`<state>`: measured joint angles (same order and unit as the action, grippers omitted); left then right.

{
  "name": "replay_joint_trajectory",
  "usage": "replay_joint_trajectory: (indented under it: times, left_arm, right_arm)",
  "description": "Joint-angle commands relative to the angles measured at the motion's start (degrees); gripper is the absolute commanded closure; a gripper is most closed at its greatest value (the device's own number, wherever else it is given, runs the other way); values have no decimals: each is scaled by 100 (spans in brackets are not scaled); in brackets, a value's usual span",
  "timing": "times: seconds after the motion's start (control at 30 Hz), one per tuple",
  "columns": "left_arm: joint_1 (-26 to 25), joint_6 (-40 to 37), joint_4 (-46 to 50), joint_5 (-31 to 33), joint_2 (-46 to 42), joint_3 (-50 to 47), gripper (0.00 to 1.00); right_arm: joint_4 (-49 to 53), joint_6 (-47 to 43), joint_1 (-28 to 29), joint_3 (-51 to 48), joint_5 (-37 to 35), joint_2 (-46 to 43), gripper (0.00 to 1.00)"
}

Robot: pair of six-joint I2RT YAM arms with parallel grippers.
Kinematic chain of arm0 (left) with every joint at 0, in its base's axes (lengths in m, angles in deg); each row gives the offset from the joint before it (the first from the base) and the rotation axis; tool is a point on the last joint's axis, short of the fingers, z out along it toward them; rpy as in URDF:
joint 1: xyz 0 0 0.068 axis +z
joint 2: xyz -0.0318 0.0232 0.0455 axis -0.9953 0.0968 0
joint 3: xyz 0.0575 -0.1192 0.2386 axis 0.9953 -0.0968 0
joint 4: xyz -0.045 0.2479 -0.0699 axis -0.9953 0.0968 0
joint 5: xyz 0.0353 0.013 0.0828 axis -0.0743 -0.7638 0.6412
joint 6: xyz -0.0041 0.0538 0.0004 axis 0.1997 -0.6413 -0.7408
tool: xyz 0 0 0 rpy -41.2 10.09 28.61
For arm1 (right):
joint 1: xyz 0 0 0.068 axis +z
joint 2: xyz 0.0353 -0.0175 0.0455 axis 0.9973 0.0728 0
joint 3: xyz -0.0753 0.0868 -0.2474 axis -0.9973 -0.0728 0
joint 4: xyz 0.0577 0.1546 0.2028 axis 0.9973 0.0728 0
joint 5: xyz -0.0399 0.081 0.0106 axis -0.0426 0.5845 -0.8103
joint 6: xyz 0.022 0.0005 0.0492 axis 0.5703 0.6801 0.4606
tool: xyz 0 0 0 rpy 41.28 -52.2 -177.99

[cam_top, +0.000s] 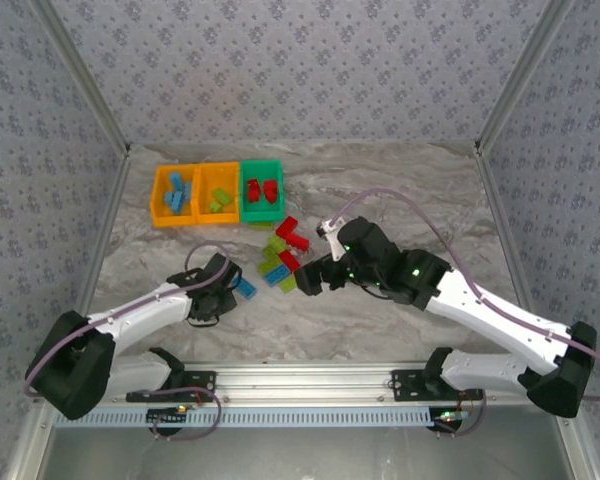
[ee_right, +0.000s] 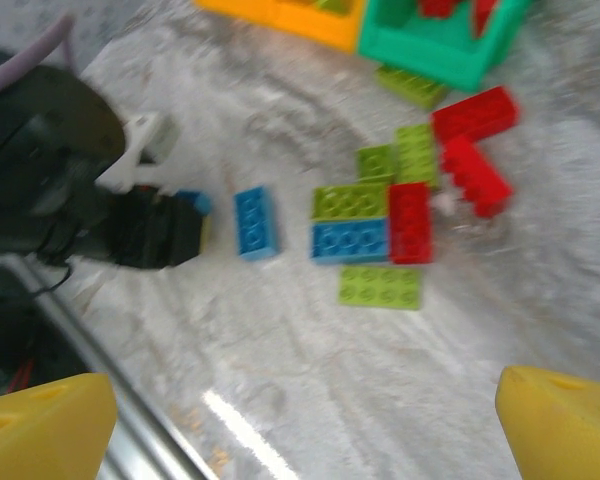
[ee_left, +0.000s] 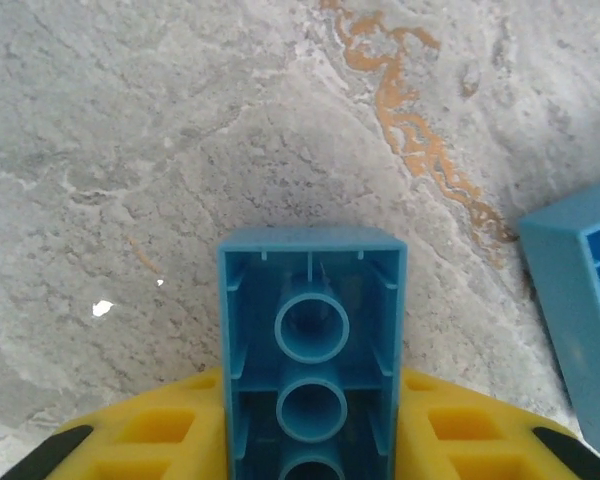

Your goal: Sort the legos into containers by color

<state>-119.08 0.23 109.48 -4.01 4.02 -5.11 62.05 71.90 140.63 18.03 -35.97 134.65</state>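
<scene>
1. Over at the far left of the table [cam_top: 400,200], seen from above, the containers [cam_top: 240,190] sit joined in a row. Blue pieces are already in the left orange bin [cam_top: 156,200], lime in the middle orange bin [cam_top: 220,167] and red in the green bin [cam_top: 281,190], so each colour's home is settled. The loose legos [cam_top: 280,258] lie in a small heap just near of the green bin, between the two grippers and, by my judgement, within reach of both. The left gripper [cam_top: 225,283] is low at the heap's left edge, and a spare blue brick [cam_top: 246,288] lies on the table just right of it. The right gripper [cam_top: 308,282] points at the heap from the right.

2. Through the left wrist camera, a blue brick [ee_left: 310,300] sits between the yellow fingers [ee_left: 150,430], hollow underside toward the lens. A pad lies against each long side, so the fingers are narrow and clamped on it. Gripping the long sides likely keeps it from twisting on the way to the left orange bin. Whether it rests on the table or hangs above it I cannot tell. The spare blue brick [ee_left: 580,320] shows at the right edge, apart from the held one.

3. Through the right wrist camera, which is blurred, the right gripper's [ee_right: 300,430] fingertips [ee_right: 45,425] stand wide apart at the bottom corners with nothing between them. They hang above bare table near of the heap — probably holding clear while the left gripper [ee_right: 170,225] works. Lime, red and blue pieces [ee_right: 380,220] lie ahead, with the green bin [ee_right: 430,45] beyond.
</scene>
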Motion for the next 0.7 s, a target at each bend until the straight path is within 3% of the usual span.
replay_joint_trajectory:
  times: [0.0,0.13,0.3,0.43,0.53,0.67]
  left_arm:
    - [91,-333,145,29,-217,291,65]
    - [381,-723,403,309,-470,932,65]
    - [1461,-1335,-107,286,-210,1875,67]
    - [2505,-1694,-520,294,851,2909,68]
    - [3157,-1761,-713,-197,1869,3700,68]
    - [3447,-2142,-494,-316,3179,4908,68]
  right_arm:
    - [-294,-342,273,148,1050,270,0]
    - [-677,-172,465,66,888,379,0]
    - [-571,-77,462,139,342,385,0]
    - [-412,31,463,168,184,385,0]
    - [-315,108,481,133,141,351,0]
    - [-323,179,496,-22,-7,224,0]
